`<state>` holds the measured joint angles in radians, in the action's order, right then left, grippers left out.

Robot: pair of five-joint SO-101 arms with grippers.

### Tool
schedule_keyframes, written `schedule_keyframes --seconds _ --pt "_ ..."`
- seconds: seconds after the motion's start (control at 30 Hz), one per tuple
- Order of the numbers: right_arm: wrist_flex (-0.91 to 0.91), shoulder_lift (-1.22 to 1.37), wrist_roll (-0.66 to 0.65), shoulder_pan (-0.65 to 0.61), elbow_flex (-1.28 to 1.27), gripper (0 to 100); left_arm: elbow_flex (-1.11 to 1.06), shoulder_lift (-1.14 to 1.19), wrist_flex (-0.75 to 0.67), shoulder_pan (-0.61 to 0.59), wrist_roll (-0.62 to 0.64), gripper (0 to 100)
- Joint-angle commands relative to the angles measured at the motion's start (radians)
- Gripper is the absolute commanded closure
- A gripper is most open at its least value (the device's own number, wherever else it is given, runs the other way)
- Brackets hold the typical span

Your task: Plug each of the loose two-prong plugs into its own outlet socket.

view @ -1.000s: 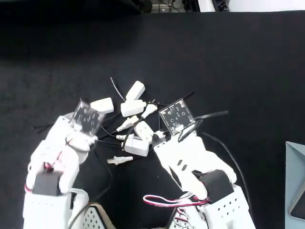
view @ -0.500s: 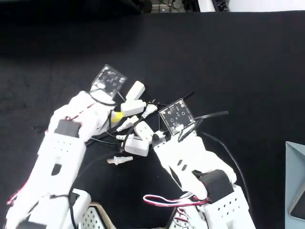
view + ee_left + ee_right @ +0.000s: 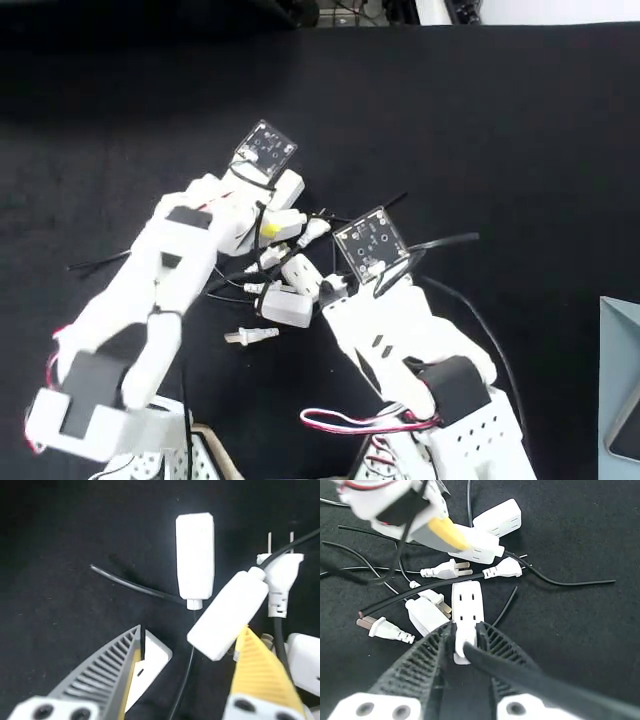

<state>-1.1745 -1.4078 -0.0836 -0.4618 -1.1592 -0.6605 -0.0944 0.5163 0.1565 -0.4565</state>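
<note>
The work sits in 1 tangle at the centre of the high view, on the black table; both arms point into it.

The right gripper has its fingers closed on a white plug with a black cord, pinching it above an outlet strip; that grip probably keeps the plug ready to be pushed into a socket; the strip's 2 slot pairs in sight look empty. In the high view this strip lies just below centre, ahead of the right gripper.

The left gripper hangs above the pile with its fingers spread wide and nothing pinched; a slanted outlet block lies between them, an upright outlet block lies beyond, and a 2-prong plug rests beside both. That spread suggests it is lining up a pick, though I cannot tell whether on block or plug.

Loose plugs wait close by: 2 just past the strip, and 1 apart at lower centre of the high view.

Hard to make out: the left arm covers the pile's left part in the high view; a white piece by the grey finger is cut off; the black cords cross so often that I cannot match cord to plug.
</note>
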Motion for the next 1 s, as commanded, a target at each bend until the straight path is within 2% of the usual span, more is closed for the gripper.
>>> schedule_keyframes --seconds 0.0,0.2,0.43,0.53,0.7,0.8,0.97 --pt "-0.005 0.004 0.003 0.012 0.051 98.5 0.091 0.058 -0.015 0.015 0.006 70" --pt "-0.005 0.004 0.003 0.012 0.051 98.5 0.101 0.092 -0.017 0.015 0.009 72" --pt "-0.005 0.004 0.003 0.011 0.033 98.5 0.093 0.092 -0.009 0.088 0.006 92" --pt "-0.005 0.004 0.003 0.011 0.031 98.5 0.082 0.092 -0.009 0.108 0.006 97" --pt "-0.005 0.002 0.003 0.011 0.038 98.5 0.067 0.080 -0.008 0.102 0.006 97" --pt "-0.005 0.002 0.003 0.011 0.038 98.5 0.065 0.014 0.058 0.081 0.006 97" --pt "-0.005 0.002 0.003 0.011 0.039 98.5 0.062 -0.199 0.252 0.053 0.006 97"
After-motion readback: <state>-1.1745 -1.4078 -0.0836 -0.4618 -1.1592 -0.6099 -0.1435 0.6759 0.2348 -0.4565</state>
